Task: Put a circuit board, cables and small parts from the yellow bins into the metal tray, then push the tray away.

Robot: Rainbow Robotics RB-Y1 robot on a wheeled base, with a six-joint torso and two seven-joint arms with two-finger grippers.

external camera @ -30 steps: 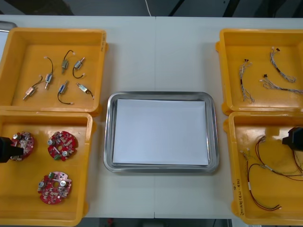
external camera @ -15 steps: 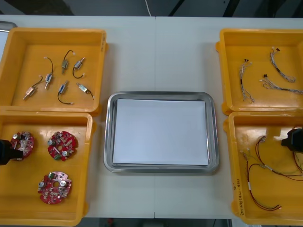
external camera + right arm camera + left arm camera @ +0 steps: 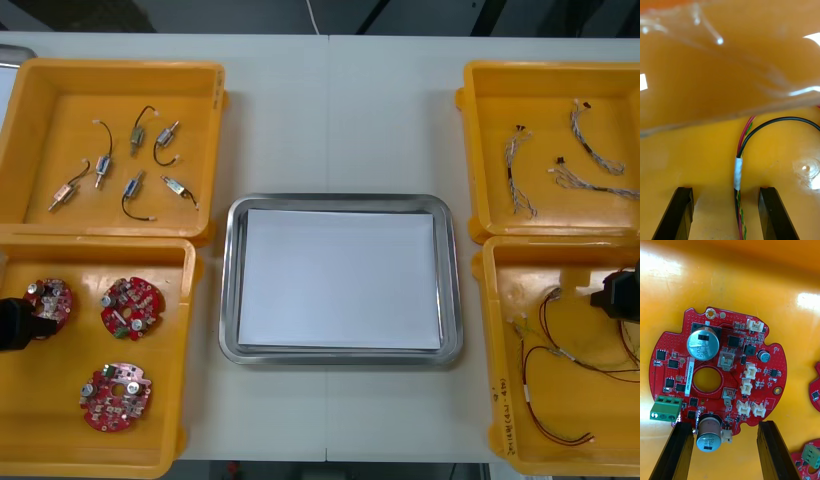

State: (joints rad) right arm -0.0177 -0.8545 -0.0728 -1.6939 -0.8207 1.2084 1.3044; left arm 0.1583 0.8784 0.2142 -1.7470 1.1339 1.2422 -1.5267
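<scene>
Only slightly shifted just now, with left gripper (image 3: pixel 725 424) spread at a board (image 3: pixel 733 363), right gripper (image 3: pixel 724 189) spread astride a cable (image 3: pixel 738 172); probably about to grasp both.

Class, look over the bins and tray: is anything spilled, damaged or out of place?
Nothing stands out. The metal tray sits square between the yellow bins; the left gripper hovers at a circuit board, the right gripper at a cable.
</scene>
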